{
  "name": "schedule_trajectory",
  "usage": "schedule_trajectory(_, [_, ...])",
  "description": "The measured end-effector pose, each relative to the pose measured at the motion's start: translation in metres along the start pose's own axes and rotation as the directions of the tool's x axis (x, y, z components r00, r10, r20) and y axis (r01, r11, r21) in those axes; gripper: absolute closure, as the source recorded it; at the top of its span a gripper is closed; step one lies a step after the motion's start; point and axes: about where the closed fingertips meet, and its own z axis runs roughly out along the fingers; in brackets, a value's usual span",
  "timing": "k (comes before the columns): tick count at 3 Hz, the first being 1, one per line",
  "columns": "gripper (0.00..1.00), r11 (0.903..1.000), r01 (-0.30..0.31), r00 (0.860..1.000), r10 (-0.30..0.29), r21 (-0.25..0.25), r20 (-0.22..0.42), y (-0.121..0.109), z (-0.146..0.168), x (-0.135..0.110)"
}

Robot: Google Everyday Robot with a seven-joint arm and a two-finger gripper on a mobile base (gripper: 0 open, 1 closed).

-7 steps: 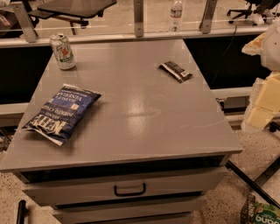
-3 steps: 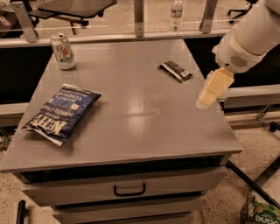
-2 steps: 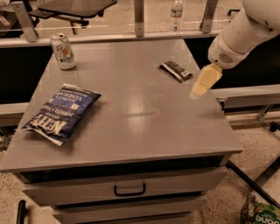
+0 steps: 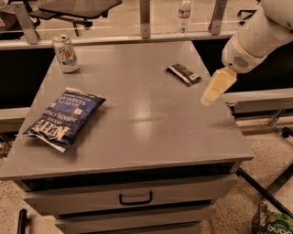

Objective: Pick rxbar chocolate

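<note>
The rxbar chocolate (image 4: 183, 73) is a small flat dark bar with light label patches, lying on the grey table (image 4: 137, 119) at the far right. My gripper (image 4: 211, 93) hangs from the white arm at the right, its pale fingers pointing down and left over the table's right edge. It is a short way to the right of the bar and nearer the front, apart from it.
A blue Kettle chip bag (image 4: 64, 118) lies at the front left. A white-green drink can (image 4: 65, 53) stands at the back left. A water bottle (image 4: 184, 11) stands behind the table. A drawer with a handle (image 4: 135, 198) is below.
The arm has swung in from the right over the table's right edge toward the bar. The bar, bag and can have not moved.
</note>
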Motion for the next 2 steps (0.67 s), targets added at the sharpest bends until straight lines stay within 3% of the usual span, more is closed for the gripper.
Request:
schedule_trajectory(1, [0.0, 0.9897, -0.114, 0.992, 0.108, 0.086, 0.069, -0.028, -0.005, -0.01])
schedule_trajectory(2, [0.0, 0.9712, -0.207, 0.971, 0.188, 0.118, 0.149, -0.055, -0.006, -0.025])
